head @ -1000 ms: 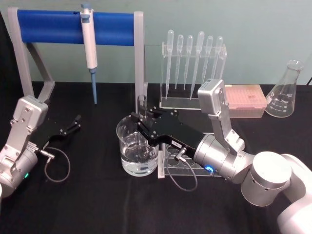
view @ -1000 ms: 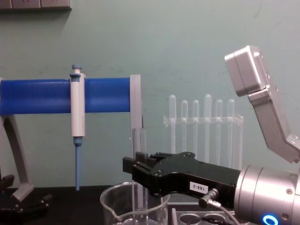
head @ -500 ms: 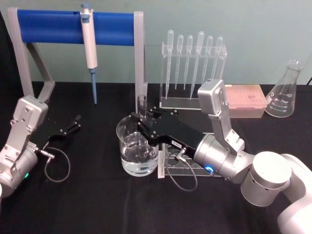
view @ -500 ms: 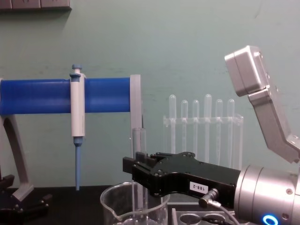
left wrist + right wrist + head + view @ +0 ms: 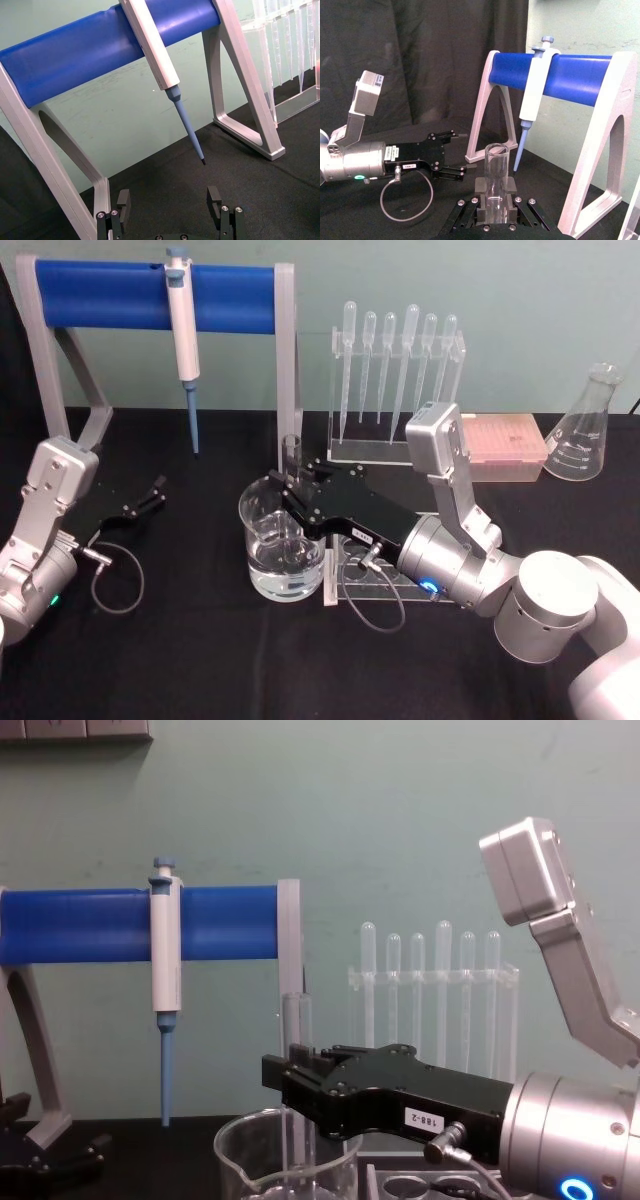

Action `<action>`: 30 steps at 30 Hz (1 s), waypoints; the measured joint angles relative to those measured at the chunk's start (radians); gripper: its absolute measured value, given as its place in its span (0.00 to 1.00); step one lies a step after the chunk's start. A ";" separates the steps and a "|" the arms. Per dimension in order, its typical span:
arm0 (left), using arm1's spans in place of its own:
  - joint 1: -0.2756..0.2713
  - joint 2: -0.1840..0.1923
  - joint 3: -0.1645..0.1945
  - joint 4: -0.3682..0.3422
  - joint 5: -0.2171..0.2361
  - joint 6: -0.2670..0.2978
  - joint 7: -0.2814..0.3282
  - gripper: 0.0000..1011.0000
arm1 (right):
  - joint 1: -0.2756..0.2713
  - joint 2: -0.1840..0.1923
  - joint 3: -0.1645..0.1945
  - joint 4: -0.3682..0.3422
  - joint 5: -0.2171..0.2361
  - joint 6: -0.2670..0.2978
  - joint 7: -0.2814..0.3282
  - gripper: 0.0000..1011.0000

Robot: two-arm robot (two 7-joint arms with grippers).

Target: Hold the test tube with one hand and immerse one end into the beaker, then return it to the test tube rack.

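While the right gripper [image 5: 283,492] is reaching over the beaker [image 5: 281,543], its fingers are clamping tight on the tube [image 5: 291,455], which is standing straight up, open rim on top, lower end dipping down inside the beaker. Head view is showing liquid in the beaker; chest view is cutting that off but showing the tube's upright axis nicely. Left gripper [image 5: 157,488] is sitting parked over the tabletop [image 5: 200,660] off to the left, fingers spread open and holding nothing.
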 joint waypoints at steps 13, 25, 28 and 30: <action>0.000 0.000 0.000 0.000 0.000 0.000 0.000 0.99 | -0.001 0.000 0.002 -0.001 0.000 0.000 0.000 0.22; 0.000 0.000 0.000 0.000 0.000 0.000 0.000 0.99 | -0.033 0.046 0.051 -0.159 0.018 0.004 -0.006 0.22; 0.000 0.000 0.000 0.000 0.000 0.000 0.000 0.99 | -0.046 0.068 0.078 -0.226 0.048 0.011 -0.006 0.22; 0.000 0.000 0.000 0.000 0.000 0.000 0.000 0.99 | -0.052 0.079 0.089 -0.252 0.059 0.016 -0.006 0.22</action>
